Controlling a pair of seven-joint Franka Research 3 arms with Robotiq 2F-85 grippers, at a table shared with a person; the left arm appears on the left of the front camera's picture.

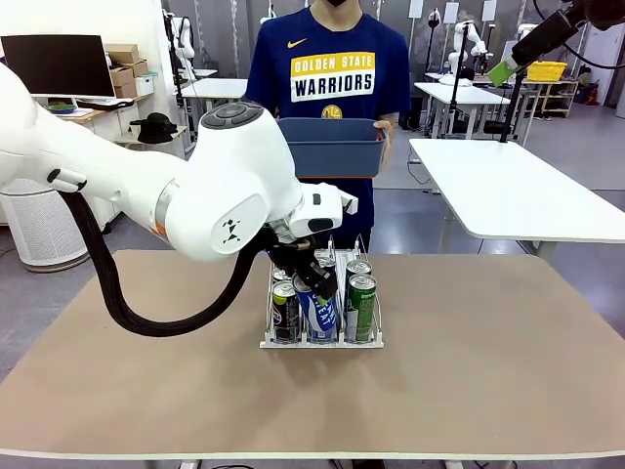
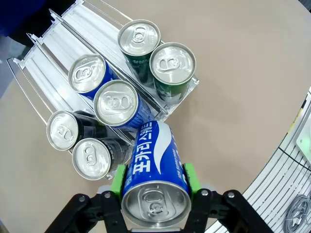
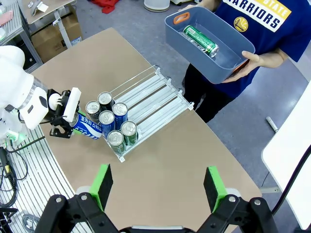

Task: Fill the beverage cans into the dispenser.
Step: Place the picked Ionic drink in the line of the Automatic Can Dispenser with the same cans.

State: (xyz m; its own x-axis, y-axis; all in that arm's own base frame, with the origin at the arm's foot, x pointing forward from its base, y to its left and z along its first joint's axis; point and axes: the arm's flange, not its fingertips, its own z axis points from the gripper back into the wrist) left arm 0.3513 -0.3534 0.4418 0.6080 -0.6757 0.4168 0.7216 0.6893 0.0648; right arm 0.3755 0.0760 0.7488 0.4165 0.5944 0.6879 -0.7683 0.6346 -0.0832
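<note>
**Dispenser** (image 2: 58, 43): white-based rack with three lanes, standing mid-table, its lanes running near to far. The far stretch of each lane is bare.

**Contents:** six cans stand upright at the near end, two per lane.
- Black cans (image 2: 90, 158), left lane.
- Blue cans (image 2: 116, 103), middle lane.
- Green cans (image 2: 172, 65), right lane.

**Held blue can** (image 2: 156, 165): white lettering, tilted, just off the dispenser's near end. Its base points toward the middle lane. Whether it touches the rack cannot be told.

**Left gripper** (image 2: 154, 179): fingers clamped on the held blue can, with a green pad (image 2: 118, 178) against each side of the can near its silver top.

**Right gripper** (image 3: 158, 187): raised high above the table's near right part, fingers spread wide with nothing between them.

**Table** (image 3: 170, 160): tan top, carrying the dispenser.

**Tub** (image 3: 192, 53): blue-grey, rectangular, held beyond the far edge by a person whose hand (image 3: 255, 60) is on its end.

**Loose green can** (image 3: 200, 40): lying on its side inside the tub.
</note>
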